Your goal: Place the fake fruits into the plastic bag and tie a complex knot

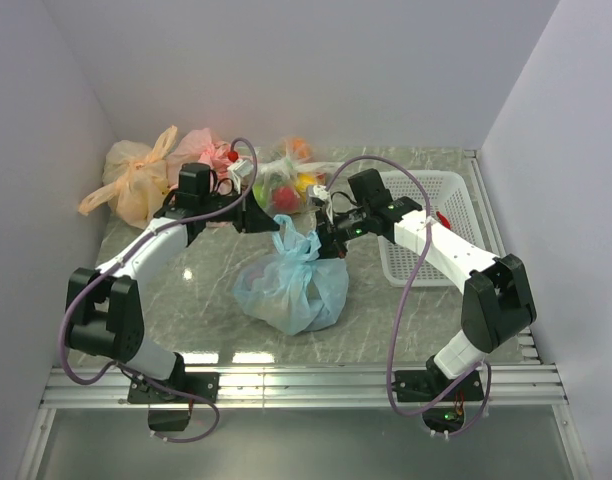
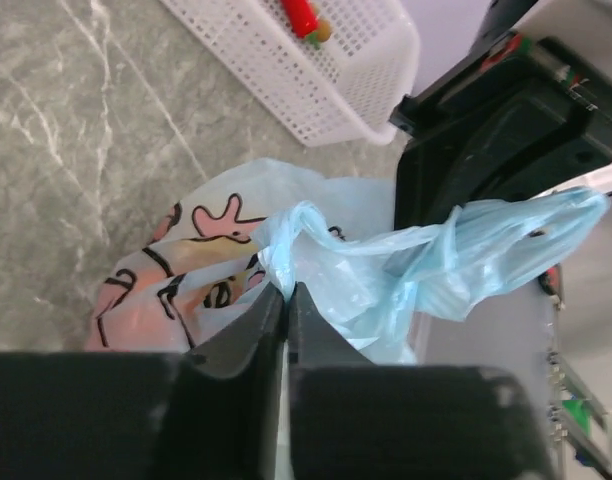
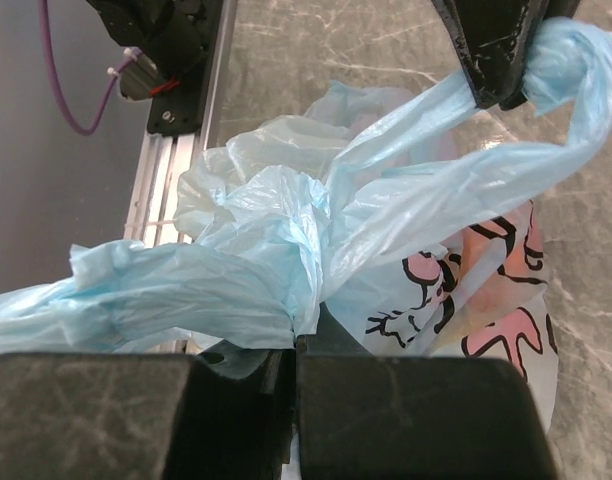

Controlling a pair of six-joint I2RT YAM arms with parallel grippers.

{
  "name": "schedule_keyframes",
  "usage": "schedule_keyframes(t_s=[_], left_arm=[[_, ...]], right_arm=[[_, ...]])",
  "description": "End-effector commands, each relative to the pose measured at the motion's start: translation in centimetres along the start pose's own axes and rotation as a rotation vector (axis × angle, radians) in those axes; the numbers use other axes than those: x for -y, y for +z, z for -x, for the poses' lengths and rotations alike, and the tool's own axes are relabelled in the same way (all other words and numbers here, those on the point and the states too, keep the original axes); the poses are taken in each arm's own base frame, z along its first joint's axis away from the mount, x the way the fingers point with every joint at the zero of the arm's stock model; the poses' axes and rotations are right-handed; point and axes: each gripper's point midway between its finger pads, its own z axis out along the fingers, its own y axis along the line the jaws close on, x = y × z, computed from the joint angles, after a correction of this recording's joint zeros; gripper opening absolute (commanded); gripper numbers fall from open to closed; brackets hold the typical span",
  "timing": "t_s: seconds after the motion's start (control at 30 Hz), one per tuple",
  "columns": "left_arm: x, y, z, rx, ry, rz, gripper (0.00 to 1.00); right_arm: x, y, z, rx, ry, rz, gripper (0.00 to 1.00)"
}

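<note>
Both fingers [image 2: 244, 338] pinch bag [image 1: 291, 290] handles.

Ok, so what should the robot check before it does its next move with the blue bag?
1. Left tool shut on one handle of the blue bag: ok.
2. Right tool shut on the other handle: ok.
3. Handles twisted together into a knot: ok.
4. Knot pulled tight: not ok, it looks loose.
5. Fruits inside the bag: cannot tell, the plastic hides them.
6. Bag resting on the table: ok.
</note>
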Motion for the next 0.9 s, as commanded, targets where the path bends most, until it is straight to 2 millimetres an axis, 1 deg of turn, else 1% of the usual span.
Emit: schedule_keyframes(t_s=[0.0,0.03,0.07,0.13,0.17,0.2,0.23,0.27,0.3,0.33,0.37,0.4,0.43,0.47,0.5,0.53,0.57,0.6,0.63,0.67,0.7,0.73,0.77,0.8,0.83,0.87], left_arm=[[3.6,-0.8,3.1,0.048,0.134,-0.099,0.01],[4.3,-1.1,3.6,0.061,0.163,-0.102,0.01],[5.9,-1.9,4.7,0.087,0.240,-0.113,0.01],[7.8,-2.5,4.8,0.083,0.298,-0.129,0.00],[9.0,-2.9,4.9,0.087,0.383,-0.123,0.00],[9.8,-3.1,4.9,0.081,0.425,-0.117,0.01],[10.5,-2.6,3.1,0.026,0.410,-0.121,0.01],[11.1,-2.7,2.4,0.016,0.510,-0.129,0.01],[11.6,-2.0,0.7,-0.019,0.511,-0.147,0.01],[11.0,-1.6,0.4,-0.019,0.522,-0.092,0.00],[11.4,-1.4,-0.1,-0.018,0.527,-0.084,0.01],[10.9,-1.0,-1.3,-0.036,0.511,-0.074,0.00],[11.4,-0.4,-2.4,-0.057,0.517,-0.089,0.01],[10.8,0.1,-3.5,-0.081,0.499,-0.066,0.01],[11.6,1.0,-5.0,-0.125,0.506,-0.090,0.01],[11.7,1.6,-6.1,-0.163,0.520,-0.093,0.01],[9.9,2.4,-7.6,-0.226,0.526,-0.015,0.00],[10.4,3.5,-9.2,-0.275,0.543,-0.011,0.01],[9.0,4.5,-10.7,-0.332,0.529,0.038,0.01],[8.0,5.0,-11.1,-0.363,0.529,0.109,0.01],[8.1,5.8,-12.1,-0.401,0.529,0.123,0.01],[6.8,6.7,-13.2,-0.448,0.504,0.161,0.01],[5.9,7.0,-13.1,-0.448,0.470,0.236,0.01],[5.0,7.1,-13.6,-0.464,0.446,0.280,0.01],[3.8,7.2,-14.1,-0.475,0.408,0.336,0.01],[2.6,6.7,-14.8,-0.489,0.404,0.378,0.00]], right_arm=[[1.0,0.1,1.3,0.016,-0.031,-0.039,0.00],[1.3,0.2,1.3,0.016,-0.012,-0.053,0.00],[1.7,0.3,1.0,0.019,0.022,-0.063,0.00],[2.4,0.6,1.4,0.038,0.095,-0.092,0.00],[2.6,0.9,1.2,0.044,0.135,-0.086,0.00],[2.7,1.0,1.7,0.063,0.189,-0.088,0.00],[3.0,1.0,1.9,0.076,0.221,-0.098,0.00],[3.5,1.1,1.7,0.084,0.262,-0.114,0.00],[3.7,1.2,2.2,0.108,0.321,-0.121,0.00],[4.1,1.2,2.3,0.117,0.360,-0.138,0.00],[4.5,1.2,2.2,0.127,0.404,-0.145,0.00],[4.7,1.2,2.7,0.148,0.459,-0.149,0.00],[5.0,1.2,2.8,0.159,0.493,-0.165,0.00],[5.1,1.2,2.6,0.166,0.525,-0.168,0.00],[5.3,1.1,3.0,0.185,0.567,-0.179,0.00],[5.5,1.0,3.1,0.193,0.589,-0.189,0.00],[5.7,1.0,3.4,0.201,0.617,-0.200,0.00],[5.8,0.9,3.6,0.208,0.629,-0.207,0.00],[6.0,0.8,3.7,0.214,0.643,-0.214,0.00],[6.0,0.8,3.8,0.219,0.669,-0.220,0.00],[6.2,0.7,3.9,0.225,0.684,-0.230,0.00],[6.2,0.7,3.9,0.227,0.699,-0.230,0.00],[6.3,0.5,4.4,0.247,0.703,-0.228,0.00],[6.4,0.3,4.5,0.257,0.712,-0.234,0.00],[6.5,-0.1,4.1,0.264,0.729,-0.243,0.00],[6.4,-0.6,4.2,0.274,0.740,-0.253,0.00]])
